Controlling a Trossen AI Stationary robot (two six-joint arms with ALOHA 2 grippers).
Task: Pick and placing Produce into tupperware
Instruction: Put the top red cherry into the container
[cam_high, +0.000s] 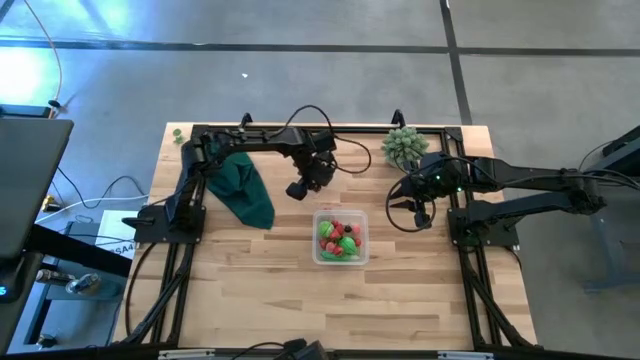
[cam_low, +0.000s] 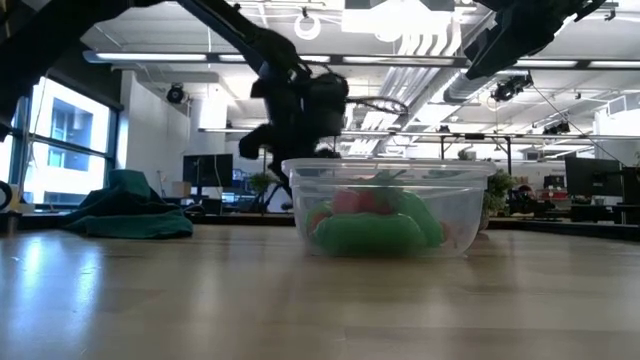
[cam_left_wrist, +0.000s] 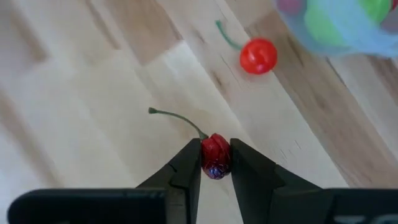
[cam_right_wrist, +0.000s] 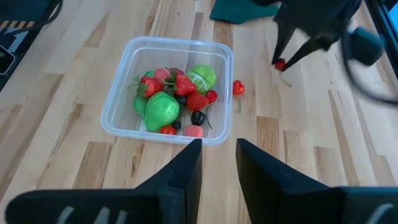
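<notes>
My left gripper (cam_left_wrist: 216, 148) is shut on a small red cherry (cam_left_wrist: 216, 157) with a green stem, just beyond the far left corner of the clear tupperware (cam_high: 340, 238). The tupperware (cam_right_wrist: 168, 93) holds several pieces of produce: strawberries, dark berries and larger green pieces. A second red cherry (cam_left_wrist: 258, 56) lies on the wood between my left gripper and the tupperware, close to the tupperware's wall (cam_right_wrist: 238, 88). My right gripper (cam_right_wrist: 219, 149) hovers open to the right of the tupperware (cam_high: 415, 210), with nothing between its fingers. My left gripper pinches the cherry's round body (cam_left_wrist: 215, 163) between its two fingertips. The fingers come from above, pointing steeply down. The stem (cam_left_wrist: 177, 118) sticks out free beyond the fingers. Whether the cherry is clear of the wood, I cannot tell.
A dark green cloth (cam_high: 243, 190) lies bunched left of my left gripper. A pale green spiky plant (cam_high: 404, 147) stands at the far right of the table. Bare wood stretches across the near half of the table (cam_high: 300, 310).
</notes>
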